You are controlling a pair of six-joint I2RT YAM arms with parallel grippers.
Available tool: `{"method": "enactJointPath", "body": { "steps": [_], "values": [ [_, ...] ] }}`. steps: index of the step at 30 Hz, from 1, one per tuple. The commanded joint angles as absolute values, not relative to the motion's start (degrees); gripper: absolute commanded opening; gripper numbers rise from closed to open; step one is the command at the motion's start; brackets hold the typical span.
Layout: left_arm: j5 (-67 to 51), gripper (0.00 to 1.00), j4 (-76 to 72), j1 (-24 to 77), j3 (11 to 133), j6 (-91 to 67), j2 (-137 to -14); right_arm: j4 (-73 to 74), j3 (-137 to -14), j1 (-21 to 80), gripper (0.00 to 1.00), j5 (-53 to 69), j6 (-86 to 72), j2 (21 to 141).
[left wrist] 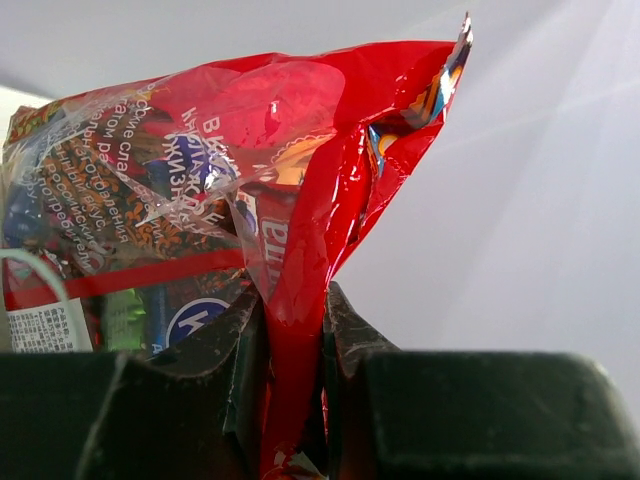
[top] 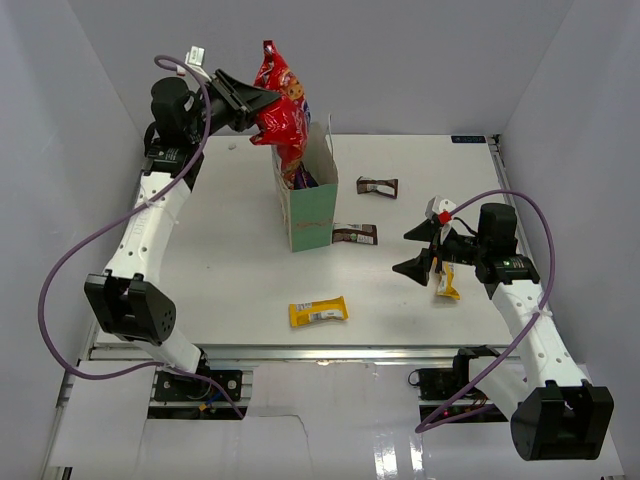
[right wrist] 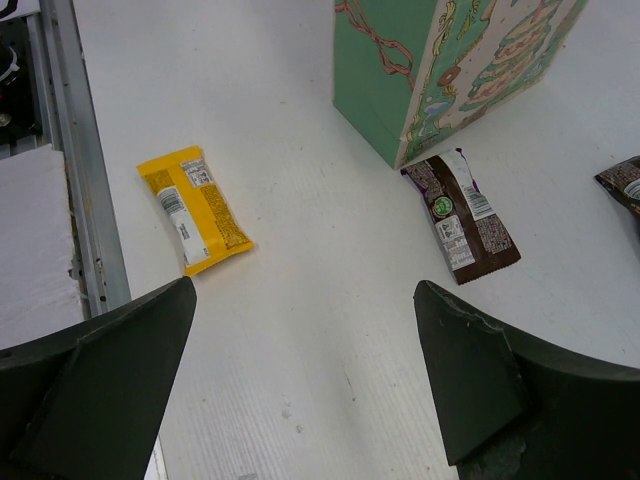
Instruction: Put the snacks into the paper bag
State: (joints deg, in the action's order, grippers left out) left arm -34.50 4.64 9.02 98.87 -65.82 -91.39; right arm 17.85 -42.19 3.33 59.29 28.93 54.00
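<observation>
My left gripper (top: 255, 105) is shut on the edge of a red-orange packet (top: 283, 110), which hangs over the open top of the mint-green paper bag (top: 308, 215). The packet's lower end dips into the opening, and something dark blue (top: 300, 178) shows inside. The left wrist view shows the red foil (left wrist: 300, 150) pinched between the fingers of the left gripper (left wrist: 295, 300). My right gripper (top: 418, 250) stands open above bare table, nothing in it. One yellow bar (top: 318, 313) lies in front of the bag; another (top: 446, 283) lies under the right arm. Two brown bars (top: 355, 234) (top: 377, 185) lie right of the bag.
In the right wrist view, the right gripper (right wrist: 305, 295) hovers between the yellow bar (right wrist: 194, 208) and a brown bar (right wrist: 460, 215), with the paper bag (right wrist: 380, 80) beyond. A metal rail (top: 330, 352) runs along the near table edge. White walls enclose the table.
</observation>
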Motion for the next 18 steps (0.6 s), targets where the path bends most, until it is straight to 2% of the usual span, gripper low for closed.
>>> {"method": "enactJointPath", "body": {
  "steps": [1,18],
  "values": [
    [-36.12,0.0,-3.25,9.23,97.65,-65.57,-86.92,16.0,-42.01,2.9,0.95,60.03,28.83,53.79],
    [-39.99,0.0,-6.59,9.14,92.55,-64.42,-87.1,16.08,-42.01,2.9,0.95,60.38,28.83,53.96]
  ]
}}
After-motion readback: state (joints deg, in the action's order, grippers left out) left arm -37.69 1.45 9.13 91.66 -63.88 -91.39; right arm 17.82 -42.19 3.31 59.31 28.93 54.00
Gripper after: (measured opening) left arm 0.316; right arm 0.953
